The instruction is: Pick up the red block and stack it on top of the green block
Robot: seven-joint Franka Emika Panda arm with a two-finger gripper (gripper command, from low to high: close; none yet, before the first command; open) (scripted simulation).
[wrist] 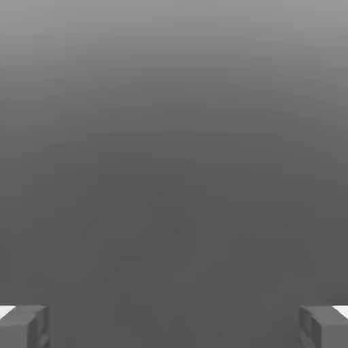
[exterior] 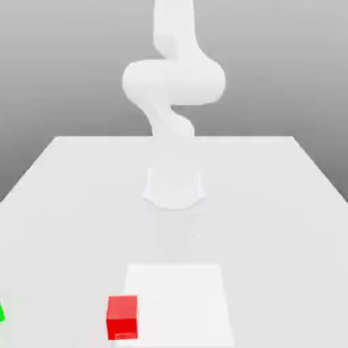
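White table | red block whole | green block edge-cropped sliver

We see a white table under a grey backdrop, with the arm's round base standing on it toward the far side. A brighter white square patch lies flat near the front edge. The red block rests across the left edge of that patch, and a sliver of the green block sits at the exterior view's left edge, well apart from it.
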